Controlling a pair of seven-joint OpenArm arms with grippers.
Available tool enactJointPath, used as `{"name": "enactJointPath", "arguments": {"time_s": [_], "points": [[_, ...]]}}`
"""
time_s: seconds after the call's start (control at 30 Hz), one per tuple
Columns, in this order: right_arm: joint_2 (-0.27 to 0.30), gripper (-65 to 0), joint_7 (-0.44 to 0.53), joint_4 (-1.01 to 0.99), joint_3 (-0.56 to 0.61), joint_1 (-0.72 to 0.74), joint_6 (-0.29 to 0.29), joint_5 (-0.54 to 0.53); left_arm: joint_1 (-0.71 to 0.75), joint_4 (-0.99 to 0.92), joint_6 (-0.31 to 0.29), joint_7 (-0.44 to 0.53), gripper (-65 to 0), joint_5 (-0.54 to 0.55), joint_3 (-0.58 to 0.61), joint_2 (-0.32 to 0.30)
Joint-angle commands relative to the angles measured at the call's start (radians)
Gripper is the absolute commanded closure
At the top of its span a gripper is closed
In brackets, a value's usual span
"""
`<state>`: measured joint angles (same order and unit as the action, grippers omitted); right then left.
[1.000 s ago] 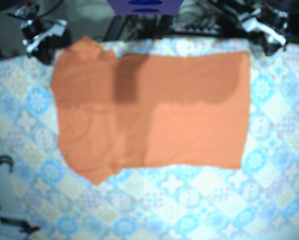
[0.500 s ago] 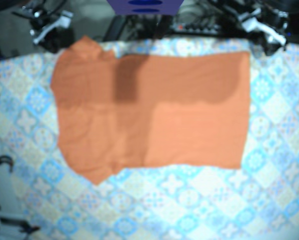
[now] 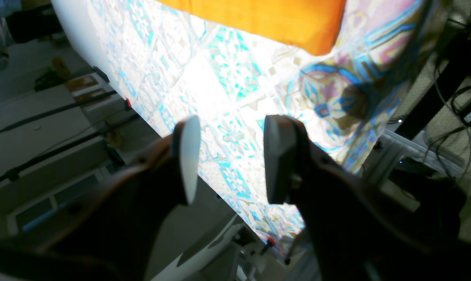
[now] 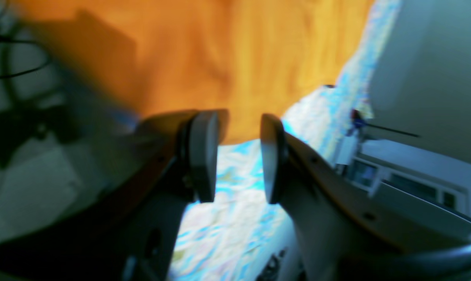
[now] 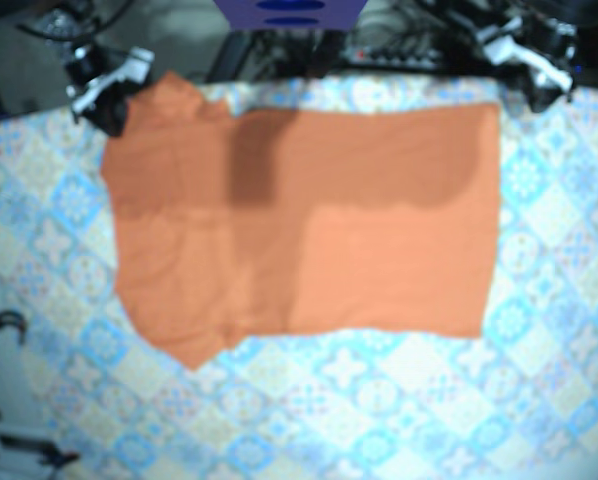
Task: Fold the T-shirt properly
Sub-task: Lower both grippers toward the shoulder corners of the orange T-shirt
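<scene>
Right tool (image 5: 107,88) now nearer T-shirt (image 5: 309,220)

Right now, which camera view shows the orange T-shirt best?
The base view: the whole orange T-shirt lies on the blue-patterned tablecloth, its outline complete though soft-focused. The left wrist view catches only one corner at its top edge; the right wrist view shows a blurred partial stretch and one edge.

Left tool (image 3: 227,158) and right tool (image 4: 235,154) both gape, empty.
</scene>
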<state>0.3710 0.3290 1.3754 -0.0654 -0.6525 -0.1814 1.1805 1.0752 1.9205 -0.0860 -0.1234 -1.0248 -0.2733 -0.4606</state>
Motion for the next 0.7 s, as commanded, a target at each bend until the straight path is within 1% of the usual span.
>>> {"name": "enactJointPath", "arguments": {"time_s": [0.0, 0.37, 0.5, 0.67], "points": [[0.016, -19.1, 0.003, 0.002, -0.009, -0.008, -0.011, -0.004, 0.012, 0.015, 0.016, -0.003, -26.1, 0.002, -0.007, -0.007], [0.016, -19.1, 0.003, -0.058, -0.009, 0.038, -0.010, -0.004, 0.012, 0.015, 0.018, -0.003, -26.1, 0.002, -0.011, -0.007], [0.021, -19.0, 0.009, -0.083, -0.044, 0.038, -0.010, -0.006, 0.012, 0.015, 0.018, -0.003, -26.1, 0.002, -0.011, -0.007], [0.024, -19.0, 0.011, -0.106, -0.052, 0.038, -0.011, -0.009, 0.012, 0.015, 0.018, -0.003, -26.1, 0.002, -0.011, -0.007]]}}
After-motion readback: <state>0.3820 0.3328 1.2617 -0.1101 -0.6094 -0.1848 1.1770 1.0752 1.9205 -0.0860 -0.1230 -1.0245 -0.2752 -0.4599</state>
